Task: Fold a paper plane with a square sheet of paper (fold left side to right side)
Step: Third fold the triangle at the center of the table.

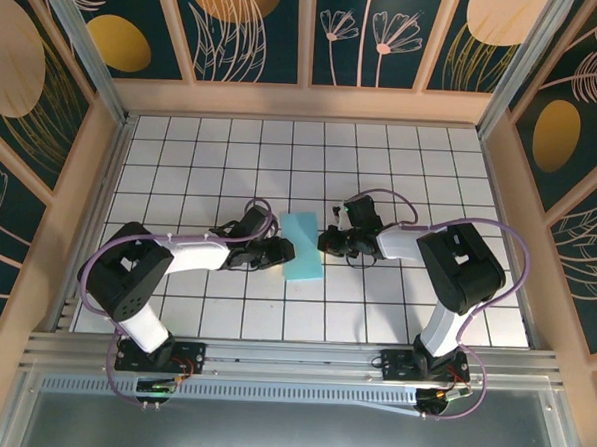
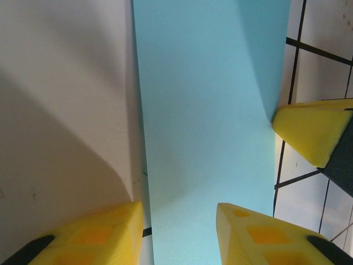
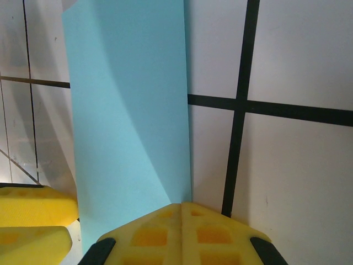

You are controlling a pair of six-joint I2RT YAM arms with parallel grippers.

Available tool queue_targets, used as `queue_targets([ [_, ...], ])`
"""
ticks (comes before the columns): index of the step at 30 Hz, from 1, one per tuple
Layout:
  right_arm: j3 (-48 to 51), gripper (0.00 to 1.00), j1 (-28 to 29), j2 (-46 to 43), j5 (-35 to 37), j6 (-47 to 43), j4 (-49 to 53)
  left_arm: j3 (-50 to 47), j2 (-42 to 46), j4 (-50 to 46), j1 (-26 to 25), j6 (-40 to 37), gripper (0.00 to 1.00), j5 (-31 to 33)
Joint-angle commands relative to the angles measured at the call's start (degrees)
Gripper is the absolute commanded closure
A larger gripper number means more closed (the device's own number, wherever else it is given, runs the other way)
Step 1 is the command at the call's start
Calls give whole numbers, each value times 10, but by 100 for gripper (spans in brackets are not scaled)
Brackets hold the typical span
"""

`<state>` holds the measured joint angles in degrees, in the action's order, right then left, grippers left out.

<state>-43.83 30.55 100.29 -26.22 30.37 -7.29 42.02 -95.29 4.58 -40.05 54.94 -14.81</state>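
– Yellow fingertips [image 2: 88, 238] of your left gripper [image 2: 179, 237] are the closest thing to the lens in the left wrist view. How do they stand?

– They stand apart with a clear gap, and nothing is pinched between them. One tip is over the white grid table [image 1: 411, 169]. The other tip is over the sheet of paper [image 2: 209, 121]. If they press down or only hover, I cannot tell.

– Where is the sheet for you?

– It lies flat on the table near the middle, between your two grippers. From above it looks like a narrow turquoise rectangle, longer than it is wide, and a little tilted against the grid lines. Your left gripper is at its left long edge, toward the near end.

– And your right gripper [image 3: 182, 232]?

– Its jaws are pressed together and they hold nothing. The closed yellow tip touches the right long edge of the sheet. You can see the same contact in the left wrist view, where this tip meets the paper from the right side. A soft shadow falls across the paper there.
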Motion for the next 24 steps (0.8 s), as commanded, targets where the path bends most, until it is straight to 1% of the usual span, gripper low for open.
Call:
queue_targets([
  [1, -2, 100, 5, 14, 35, -9, 32, 6, -12, 30, 3, 0, 61, -22],
  [9, -2, 100, 5, 15, 35, -8, 34, 12, -23, 58, 2, 7, 61, -36],
  [17, -1, 100, 5, 12, 35, -10, 36, 15, -3, 56, 3, 7, 58, -3],
  [24, -3, 100, 5, 15, 35, -12, 39, 50, -13, 24, 5, -20, 58, 18],
])
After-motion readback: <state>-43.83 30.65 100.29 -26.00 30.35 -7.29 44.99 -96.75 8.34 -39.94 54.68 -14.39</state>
